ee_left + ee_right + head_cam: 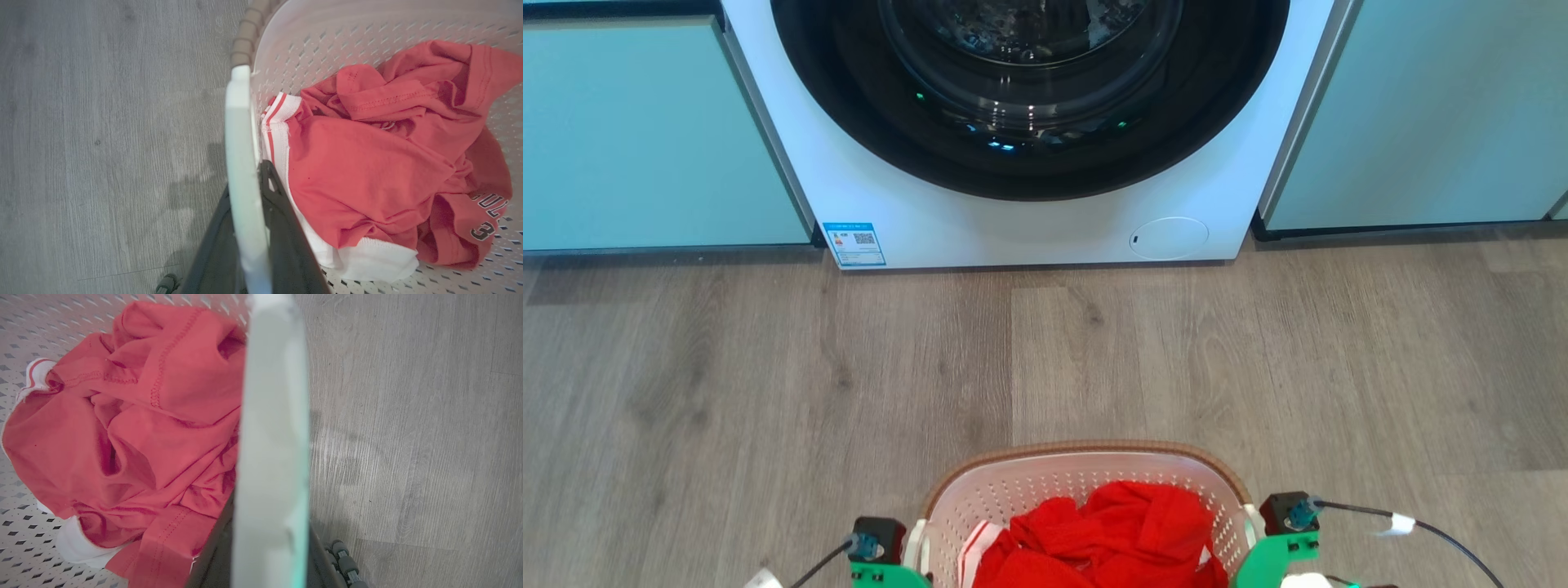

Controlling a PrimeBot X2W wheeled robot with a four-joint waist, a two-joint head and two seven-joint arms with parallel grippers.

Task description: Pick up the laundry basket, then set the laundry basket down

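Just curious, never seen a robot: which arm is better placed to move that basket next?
Neither alone. The left gripper clamps the laundry basket's left handle and the right gripper its right handle, so both look equally placed, probably moving together.

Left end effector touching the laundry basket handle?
Touching. Left wrist view: left end effector fingers clamp the handle of the laundry basket from both sides.

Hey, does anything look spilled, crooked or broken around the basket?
Nothing stands out. The laundry basket looks upright and undamaged, and the red shirt lies fully inside it.
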